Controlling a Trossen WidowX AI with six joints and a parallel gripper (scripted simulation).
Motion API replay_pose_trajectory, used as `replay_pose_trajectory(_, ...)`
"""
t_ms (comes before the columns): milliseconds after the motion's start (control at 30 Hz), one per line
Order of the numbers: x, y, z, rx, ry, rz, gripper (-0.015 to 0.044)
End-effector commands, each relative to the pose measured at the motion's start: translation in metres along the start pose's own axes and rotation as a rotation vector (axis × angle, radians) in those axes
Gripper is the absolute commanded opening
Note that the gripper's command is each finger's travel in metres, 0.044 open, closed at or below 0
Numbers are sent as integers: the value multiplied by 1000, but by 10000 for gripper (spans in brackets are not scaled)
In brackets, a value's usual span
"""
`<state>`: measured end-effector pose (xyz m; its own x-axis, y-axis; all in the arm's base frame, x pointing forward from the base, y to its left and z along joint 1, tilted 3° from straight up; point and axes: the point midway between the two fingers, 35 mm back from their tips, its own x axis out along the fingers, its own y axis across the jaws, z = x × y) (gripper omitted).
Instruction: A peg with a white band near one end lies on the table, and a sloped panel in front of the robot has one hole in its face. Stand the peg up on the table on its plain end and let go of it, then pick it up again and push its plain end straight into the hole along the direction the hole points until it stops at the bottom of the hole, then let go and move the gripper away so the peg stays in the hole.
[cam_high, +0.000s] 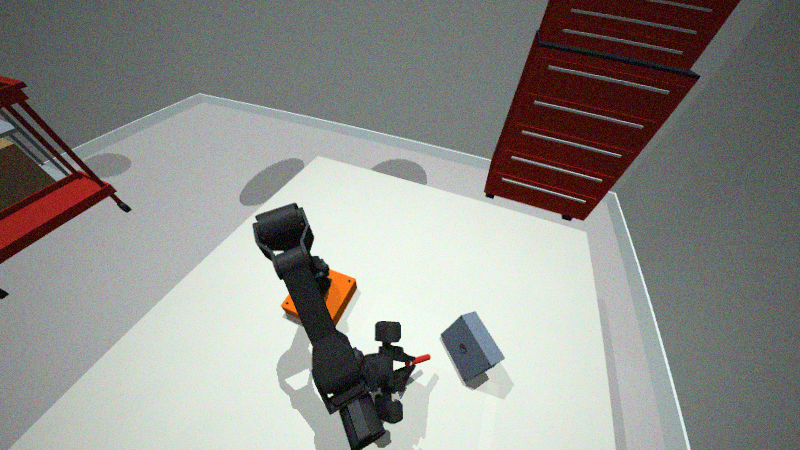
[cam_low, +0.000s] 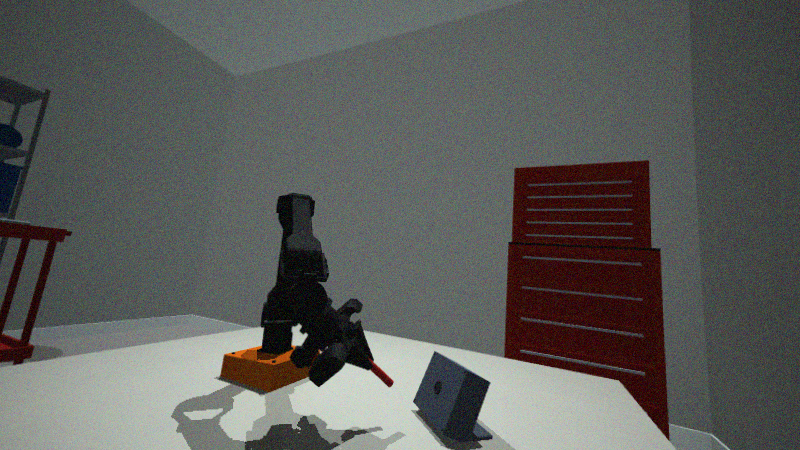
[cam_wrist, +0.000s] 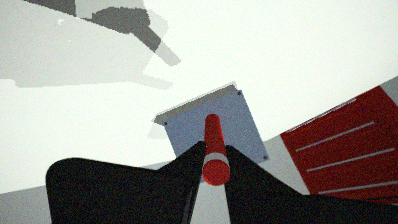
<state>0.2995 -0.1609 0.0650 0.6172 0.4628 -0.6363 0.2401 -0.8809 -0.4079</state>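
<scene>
My gripper (cam_high: 410, 363) (cam_low: 369, 363) (cam_wrist: 214, 149) is shut on the red peg (cam_high: 422, 358) (cam_low: 382, 374) (cam_wrist: 214, 134) near its banded end. The peg is off the table, tilted, with its plain end pointing forward and down toward the sloped panel. The white band (cam_wrist: 218, 157) shows at the fingertips in the wrist view. The blue-grey sloped panel (cam_high: 463, 363) (cam_low: 430, 398) (cam_wrist: 245, 125) stands a short gap in front of the plain end. Its dark hole (cam_high: 462, 348) (cam_low: 438, 386) shows in the top and exterior views; in the wrist view the peg hides it.
The orange base (cam_high: 342, 291) (cam_low: 268, 378) of the arm stands behind the gripper on the white table (cam_high: 503, 251) (cam_low: 139, 358). A red drawer cabinet (cam_high: 587, 123) (cam_low: 584, 279) (cam_wrist: 345, 145) is beyond the table, and a red cart (cam_high: 50, 209) (cam_low: 33, 229) is at the left.
</scene>
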Motion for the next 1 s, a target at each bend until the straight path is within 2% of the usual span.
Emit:
replay_pose_trajectory(0, 2, 2, -4, -9, 38, -19, 0)
replay_pose_trajectory(967, 25, 4, -22, -21, 160, -77, 0)
